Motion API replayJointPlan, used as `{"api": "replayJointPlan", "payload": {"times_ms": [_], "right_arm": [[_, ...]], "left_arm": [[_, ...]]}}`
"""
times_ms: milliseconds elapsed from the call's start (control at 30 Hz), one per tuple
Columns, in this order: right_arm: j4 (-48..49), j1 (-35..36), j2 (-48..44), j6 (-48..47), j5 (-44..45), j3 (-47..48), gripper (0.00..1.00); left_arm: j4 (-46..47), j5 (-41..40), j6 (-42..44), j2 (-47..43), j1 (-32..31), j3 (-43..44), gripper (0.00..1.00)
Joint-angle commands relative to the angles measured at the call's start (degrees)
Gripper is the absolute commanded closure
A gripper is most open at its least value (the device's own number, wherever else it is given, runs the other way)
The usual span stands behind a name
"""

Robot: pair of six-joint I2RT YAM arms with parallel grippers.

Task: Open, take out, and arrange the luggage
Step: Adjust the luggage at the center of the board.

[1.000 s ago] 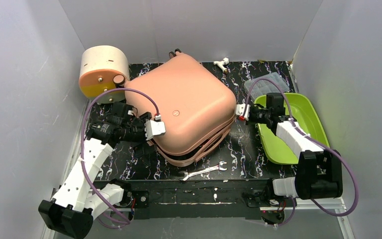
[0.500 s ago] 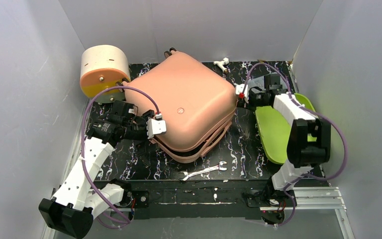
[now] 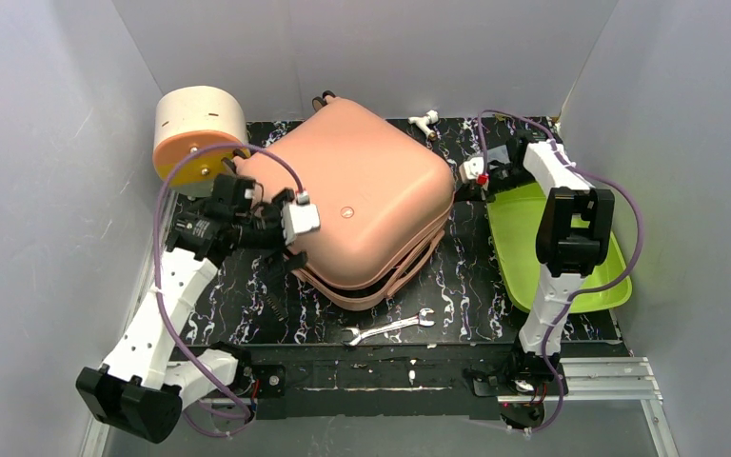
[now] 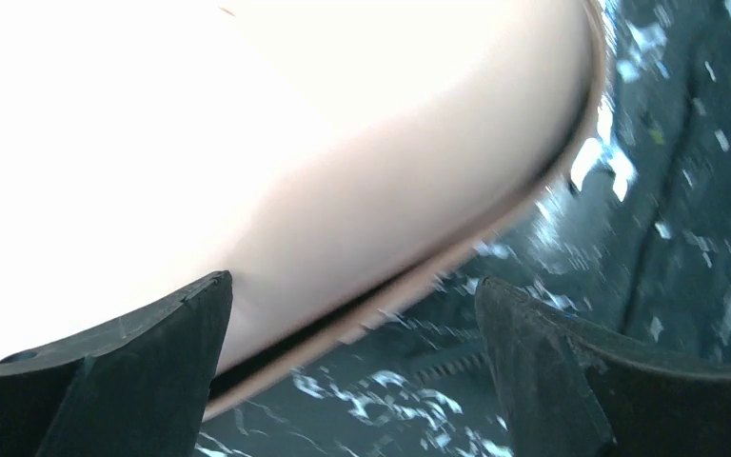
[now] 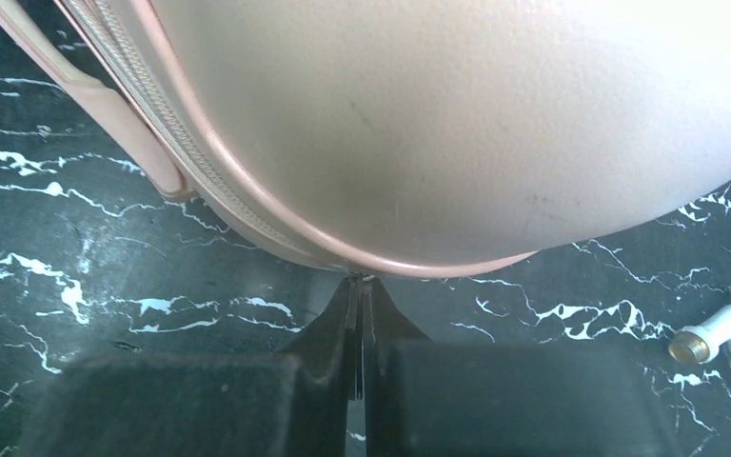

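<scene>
Left fingers (image 4: 133, 371) spread wide, nothing clamped. They sit at the left-near corner of the luggage (image 3: 362, 200), and the wrist view shows the shell's lower rim running across the gap between them. Can't tell if either finger touches the shell.

Right fingers (image 5: 343, 314) pressed together, tips right up against the rim at the luggage's right corner, just below the zipper seam (image 5: 143, 124). Can't tell if anything tiny is pinched between the tips.

Luggage lies flat-side up, turned diagonal, on the middle-to-far part of the desk (image 3: 457, 286). Shell looks slightly open; seam bands show along the near edge. Wheels (image 3: 331, 98) point to the far wall.

Around it:
- cream-and-orange drum box (image 3: 195, 133) at the far left, just beside the luggage's left corner
- green tray (image 3: 533, 248) to the right, under the right arm
- wrench (image 3: 388, 328) on the desk near the front edge, apart from the luggage
- white tap fitting (image 3: 424, 122) at the far edge
</scene>
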Motion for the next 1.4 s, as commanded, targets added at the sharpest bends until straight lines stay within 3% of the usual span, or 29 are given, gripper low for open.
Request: {"api": "replayJointPlan", "payload": {"times_ms": [0,133,233,367,433,733,933,1100,1167,1267,1367], "right_arm": [[-12.0,0.1,2.1,-12.8,-3.7,1.0,0.99],[-1.2,-0.2,1.2,2.7,-3.5,0.1,0.99],[11.1,-0.2,-1.1,16.9,-0.6,-3.9,0.99],[14.9,-0.2,-1.4,15.9,2.1,-5.8,0.99],[12.6,-0.2,0.7,13.3,2.3,-3.1,0.99],[-4.1,-0.2,14.3,-4.4,-0.1,15.1,0.99],[-7.8,0.3,17.4,-14.3,0.6,18.6,0.99],[0.7,1.4,16.3,-15.3,-0.5,16.9,0.99],[8.1,2.2,15.3,-10.9,0.0,15.5,0.98],[22.9,4.2,13.4,-0.7,3.6,11.5,0.83],[30.6,5.9,13.7,7.3,7.4,11.6,0.83]], "left_arm": [[14.6,0.6,-15.5,4.2,1.2,11.9,0.01],[23.0,1.0,-28.4,8.9,2.9,19.9,0.01],[29.5,-7.3,-34.6,14.5,3.0,24.5,0.01],[35.7,-21.2,-30.2,25.5,3.2,30.0,0.01],[37.8,-23.7,-27.9,31.5,3.9,33.1,0.01],[34.7,-16.9,-23.5,50.7,6.7,46.1,0.01],[30.0,-9.6,-24.0,56.0,7.2,48.3,0.01],[28.8,-5.0,-24.2,56.7,7.2,45.9,0.01],[28.0,-4.2,-24.1,57.0,7.2,45.7,0.01],[27.8,-2.8,-23.7,56.6,7.2,43.9,0.02],[27.3,-1.7,-23.2,56.2,7.2,42.8,0.05]]}}
